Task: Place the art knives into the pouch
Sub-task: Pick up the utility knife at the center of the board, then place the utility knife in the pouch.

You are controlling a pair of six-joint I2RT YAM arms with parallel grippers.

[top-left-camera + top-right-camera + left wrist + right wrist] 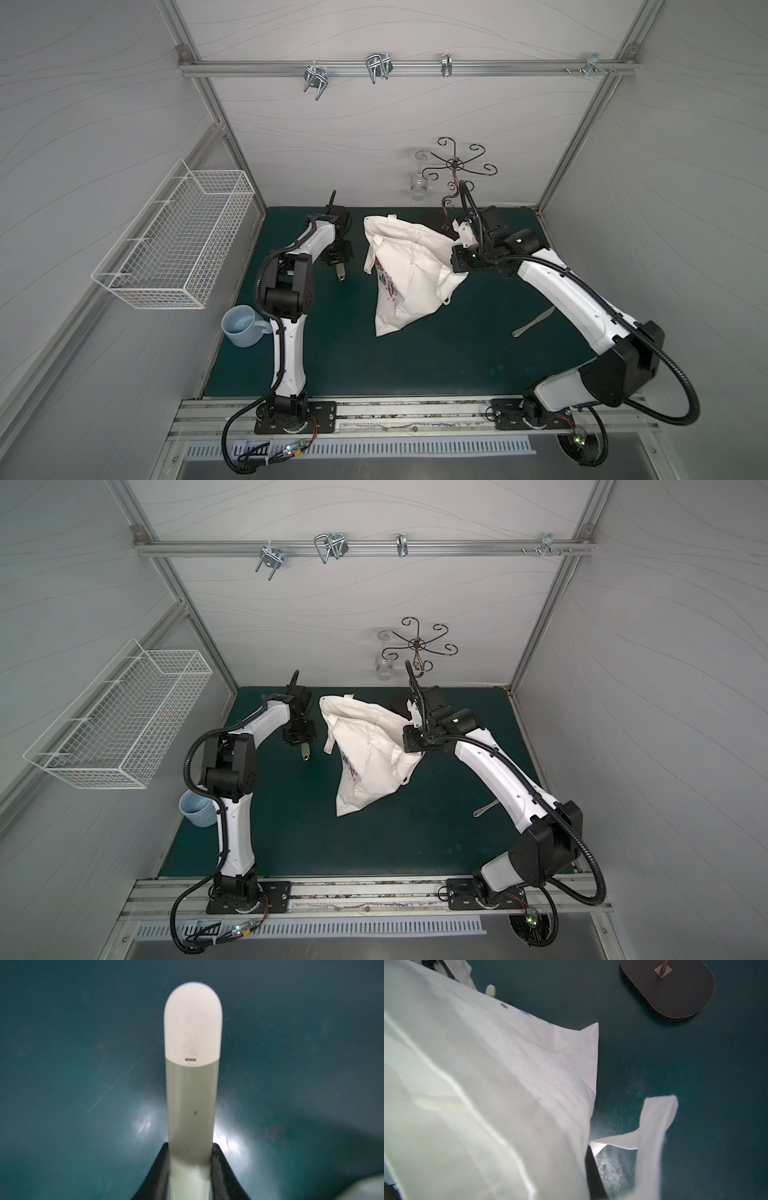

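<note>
Art knife partly out of frame

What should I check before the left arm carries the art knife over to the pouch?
1. Grip on the art knife: ok, the left gripper is shut on its body.
2. Blade covered: ok, only a rounded white end shows.
3. Hold on the pouch: ok, the right gripper is shut on its edge, lifting that side.
4. Mouth of the pouch open toward the knife: cannot tell, folds hide it.
5. Way across: ok, only bare green mat lies between knife and pouch in both top views.
</note>
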